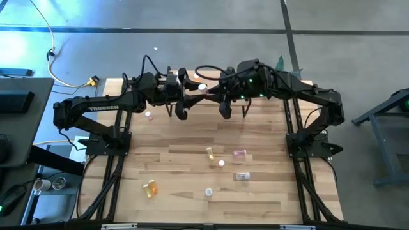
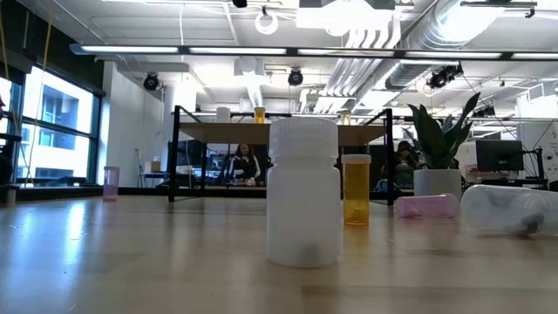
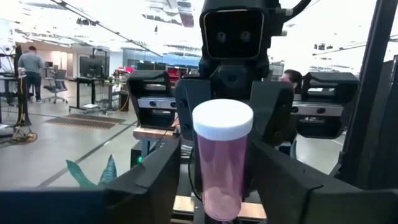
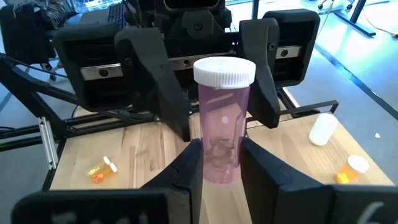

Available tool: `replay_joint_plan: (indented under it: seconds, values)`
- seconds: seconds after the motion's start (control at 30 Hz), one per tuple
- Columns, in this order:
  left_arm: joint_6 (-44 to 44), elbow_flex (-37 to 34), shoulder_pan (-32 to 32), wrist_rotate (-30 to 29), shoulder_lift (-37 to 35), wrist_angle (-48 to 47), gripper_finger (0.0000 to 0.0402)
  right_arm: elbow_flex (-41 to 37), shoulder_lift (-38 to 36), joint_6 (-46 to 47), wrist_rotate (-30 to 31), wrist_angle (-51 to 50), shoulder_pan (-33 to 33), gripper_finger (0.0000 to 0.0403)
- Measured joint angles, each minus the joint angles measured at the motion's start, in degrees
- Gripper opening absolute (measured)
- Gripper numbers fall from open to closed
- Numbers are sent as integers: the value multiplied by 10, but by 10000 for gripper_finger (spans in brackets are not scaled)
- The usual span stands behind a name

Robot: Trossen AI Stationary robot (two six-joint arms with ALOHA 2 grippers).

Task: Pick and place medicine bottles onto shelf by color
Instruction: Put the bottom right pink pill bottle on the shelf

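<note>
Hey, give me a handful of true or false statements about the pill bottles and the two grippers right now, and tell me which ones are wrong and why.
1. The right gripper is shut on a pink bottle. True.
2. That pink bottle has a black cap. False: its cap is white.
3. The left gripper has its fingers on either side of the same pink bottle. True.
4. Every bottle on the table stands upright. False: the orange bottle near the front lies on its side.
5. A white bottle stands closest to the low camera. True.
</note>
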Motion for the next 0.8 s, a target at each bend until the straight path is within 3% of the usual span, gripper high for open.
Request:
replay_joint_plan:
  seconds: [0.43,0.8]
  values:
    - [0,0,0,1,0,-1,100,0,0,3,0,-1,0,73]
    - [5,0,0,2,0,-5,91,-1,0,3,0,-3,0,95]
